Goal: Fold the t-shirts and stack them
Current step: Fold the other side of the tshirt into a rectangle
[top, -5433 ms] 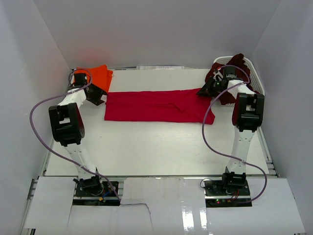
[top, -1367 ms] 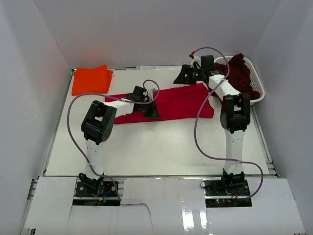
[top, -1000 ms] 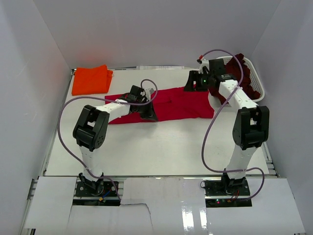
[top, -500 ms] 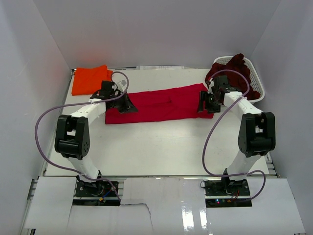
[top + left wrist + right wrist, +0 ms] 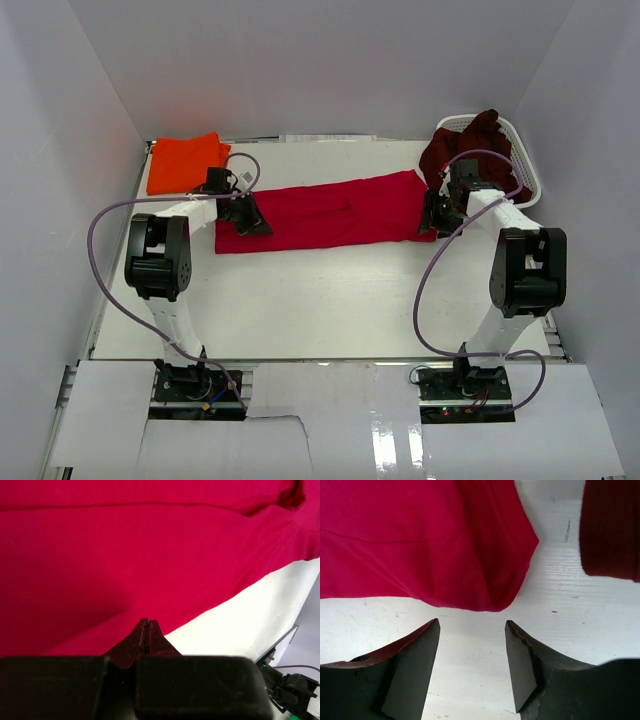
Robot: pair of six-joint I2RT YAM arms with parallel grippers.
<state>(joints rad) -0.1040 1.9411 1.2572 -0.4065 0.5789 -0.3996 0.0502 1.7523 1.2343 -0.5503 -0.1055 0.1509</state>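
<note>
The crimson red t-shirt [image 5: 330,210] lies as a long folded strip across the back half of the table. My left gripper [image 5: 255,220] is at its left end. In the left wrist view its fingers [image 5: 146,623] are pressed shut over the red cloth [image 5: 150,545], with nothing visible between them. My right gripper [image 5: 429,214] is at the strip's right end. It is open [image 5: 472,626] over bare table, just short of the shirt's rounded corner [image 5: 495,597]. The orange t-shirt [image 5: 185,162] lies folded at the back left. The maroon t-shirt [image 5: 478,140] [image 5: 610,530] is heaped in the basket.
A white lattice basket [image 5: 527,160] stands at the back right, close behind my right gripper. White walls enclose the table [image 5: 320,300] on three sides. Both arms' purple cables loop over the table.
My left gripper has slid from the middle of the red strip to its left end, still shut. My right gripper came down from the back to the strip's right end, its jaws narrowing slightly.
</note>
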